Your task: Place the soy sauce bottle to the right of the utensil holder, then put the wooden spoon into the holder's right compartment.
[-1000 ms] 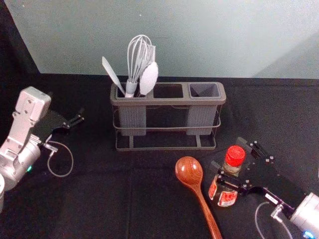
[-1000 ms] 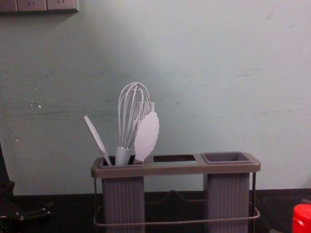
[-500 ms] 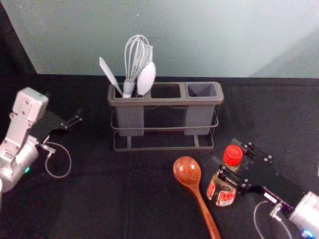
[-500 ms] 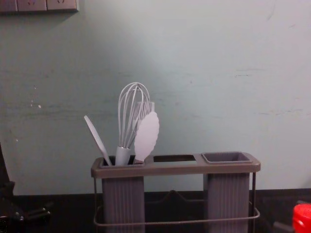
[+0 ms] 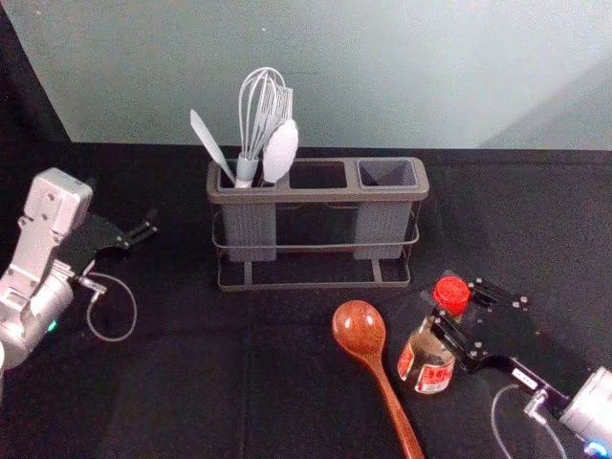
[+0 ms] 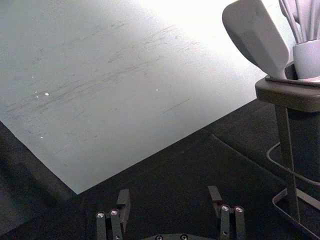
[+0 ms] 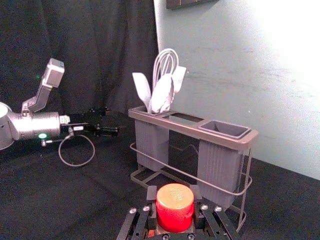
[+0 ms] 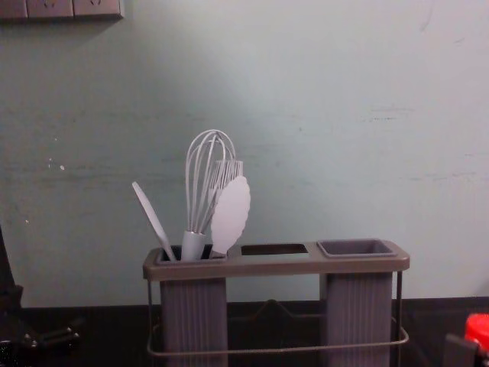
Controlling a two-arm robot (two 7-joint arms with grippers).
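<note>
Pinching the soy sauce bottle [image 5: 428,361] between its fingers, the right end effector [image 5: 443,298] is at lower right; the wooden spoon [image 5: 360,328] lies beside the bottle, lower centre. The left end effector [image 5: 153,222], spread, is at middle left.

1. Robotics lab or test area, judging by the robot arm [image 5: 40,229] over a worktop under black cloth [image 5: 182,382].
2. Behind stands a plain, scuffed wall [image 8: 306,99] bearing socket plates [image 8: 50,8].
3. A dark curtain [image 7: 80,55] hangs beside it.

right gripper [image 5: 446,296] clamped, left gripper [image 5: 151,222] spread
</note>
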